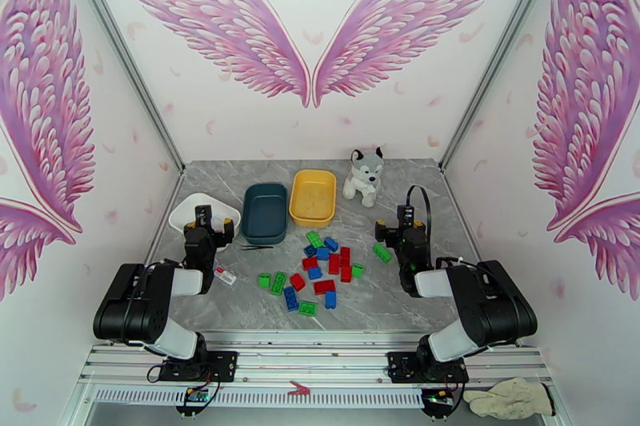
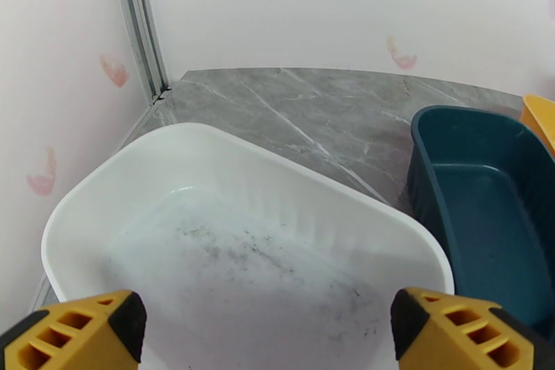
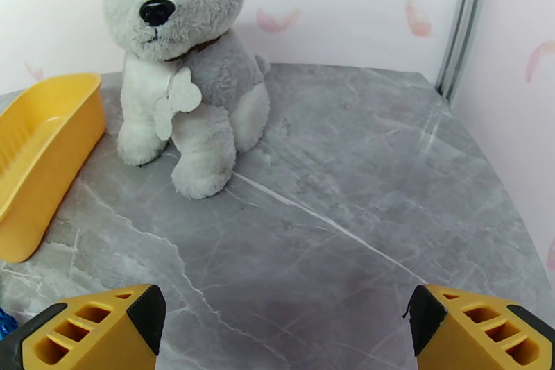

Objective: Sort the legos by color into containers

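While legos lie outside, white tray holds specks, perhaps dirt.

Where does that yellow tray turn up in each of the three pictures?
Top external: yellow tray at far centre, between dark teal tray and plush husky.
Left wrist: yellow tray, a sliver at the right edge, past the dark teal tray.
Right wrist: yellow tray along the left edge, beside the plush husky.
Shared landmark: the grey marble table.
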You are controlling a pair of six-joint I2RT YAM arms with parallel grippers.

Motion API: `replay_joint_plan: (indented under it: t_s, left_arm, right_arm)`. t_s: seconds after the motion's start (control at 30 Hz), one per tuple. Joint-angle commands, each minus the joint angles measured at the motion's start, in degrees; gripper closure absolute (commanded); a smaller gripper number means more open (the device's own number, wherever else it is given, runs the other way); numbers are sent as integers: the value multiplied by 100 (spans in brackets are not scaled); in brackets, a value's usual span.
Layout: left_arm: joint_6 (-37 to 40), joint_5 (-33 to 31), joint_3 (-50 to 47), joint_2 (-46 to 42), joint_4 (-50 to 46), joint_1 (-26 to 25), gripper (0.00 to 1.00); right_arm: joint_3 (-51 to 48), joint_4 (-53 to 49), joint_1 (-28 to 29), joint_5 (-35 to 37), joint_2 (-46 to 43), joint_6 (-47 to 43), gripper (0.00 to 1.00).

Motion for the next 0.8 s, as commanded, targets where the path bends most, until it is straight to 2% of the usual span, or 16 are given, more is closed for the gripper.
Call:
replay_joint_plan:
  t_s: [0.0,0.1,0.23,0.77]
  left_arm:
    - [-45,131,135,-101,-151,38,1]
    - [-77,236,111,-110,-127,82,1]
    - [-208,737,-20,-102,145,309,1]
    - [-49,428,129,-102,-135,117,1]
  right_arm:
    - [128,-84,-32,-82,-2,-34,1]
    - [127,-92,-28,-78,-3,-33,1]
    - [132,-92,-37,-87,-5,-34,1]
    - [127,-85,-37,-87,-3,-35,1]
